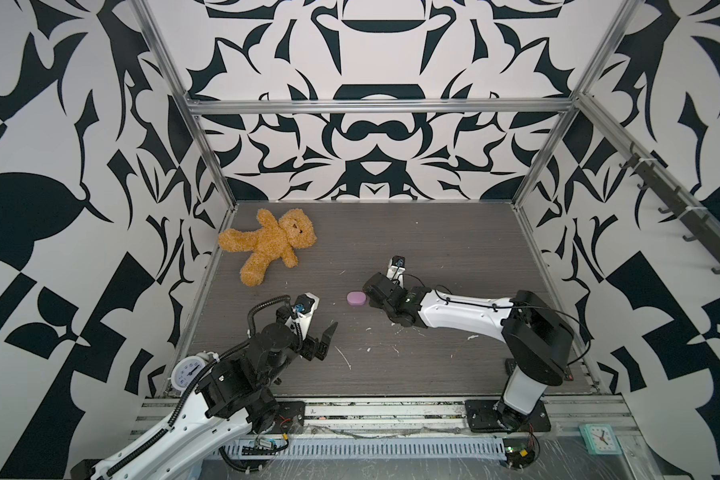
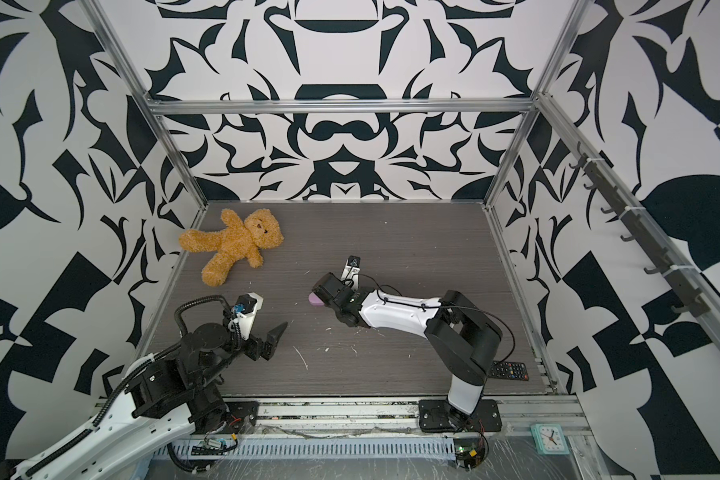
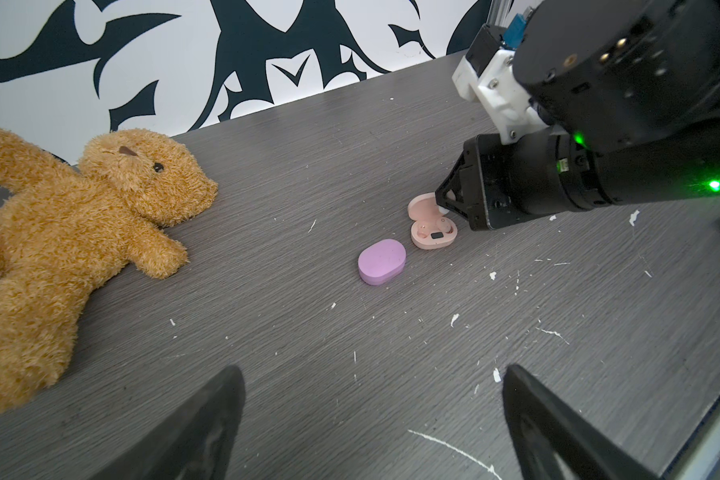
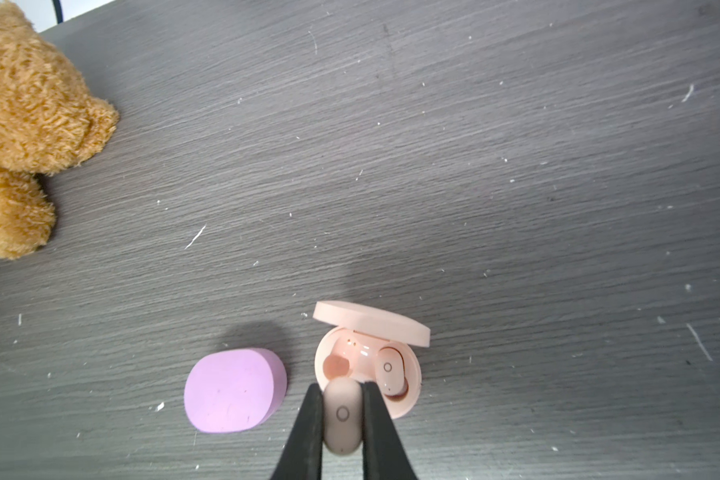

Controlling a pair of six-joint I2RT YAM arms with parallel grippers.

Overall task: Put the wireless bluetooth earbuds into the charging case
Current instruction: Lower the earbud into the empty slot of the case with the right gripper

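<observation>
A peach charging case (image 4: 410, 399) lies open on the grey table, lid (image 4: 371, 318) tipped back. One peach earbud (image 4: 391, 370) sits in one of its sockets; the socket (image 4: 336, 365) beside it is empty. My right gripper (image 4: 342, 388) is shut on a second peach earbud (image 4: 342, 415), held just over the case's near rim. The left wrist view shows that gripper (image 3: 443, 199) tip-down at the case (image 3: 427, 241). A closed lilac case (image 4: 235, 390) (image 1: 357, 299) lies beside it. My left gripper (image 3: 371, 374) stands open and empty, nearer the front edge.
A brown teddy bear (image 1: 267, 245) lies at the back left. A white alarm clock (image 1: 188, 370) stands by the left arm's base, and a black remote (image 2: 510, 370) lies behind the right arm. White scraps (image 3: 454, 320) dot the table.
</observation>
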